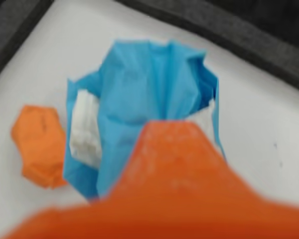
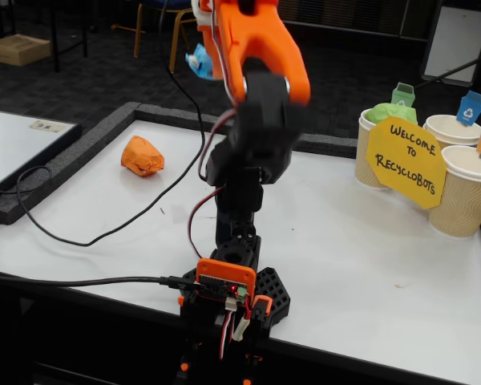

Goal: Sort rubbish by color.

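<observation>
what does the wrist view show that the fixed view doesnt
Only the wrist view shows the blue wad close up: crumpled, white patches showing, and right at the orange gripper, apparently held. It also shows the orange wad close beside the blue one in the picture.

Only the fixed view shows the whole arm raised, the paper cups with coloured tags, a green wad in one cup, the yellow welcome sign, and the cables.

Both show the blue wad, the orange wad and the white table.
</observation>
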`<state>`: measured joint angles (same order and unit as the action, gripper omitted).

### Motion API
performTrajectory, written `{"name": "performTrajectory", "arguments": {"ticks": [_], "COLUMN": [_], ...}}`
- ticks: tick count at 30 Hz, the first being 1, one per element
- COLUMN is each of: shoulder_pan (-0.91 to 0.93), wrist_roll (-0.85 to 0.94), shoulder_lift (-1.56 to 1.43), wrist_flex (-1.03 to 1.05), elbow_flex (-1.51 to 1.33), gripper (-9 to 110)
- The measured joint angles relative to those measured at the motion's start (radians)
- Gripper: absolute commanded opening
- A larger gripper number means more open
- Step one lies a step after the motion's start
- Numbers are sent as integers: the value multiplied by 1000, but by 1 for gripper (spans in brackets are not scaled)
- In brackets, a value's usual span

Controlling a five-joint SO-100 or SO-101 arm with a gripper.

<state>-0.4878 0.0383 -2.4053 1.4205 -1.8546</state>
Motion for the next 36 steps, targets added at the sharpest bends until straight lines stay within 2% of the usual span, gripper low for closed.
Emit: {"name": "performTrajectory", "arguments": {"ticks": [12,22,28,36], "shoulder_pan": [-40,-34,69,327], "wrist_roll": [5,6,6,6], "shoulder_lift": [-437,-508,-508,-508], "wrist_flex": [137,195,195,158], "elbow_flex": [-84,-98,-98,-130], "gripper": [0,0,0,0]}}
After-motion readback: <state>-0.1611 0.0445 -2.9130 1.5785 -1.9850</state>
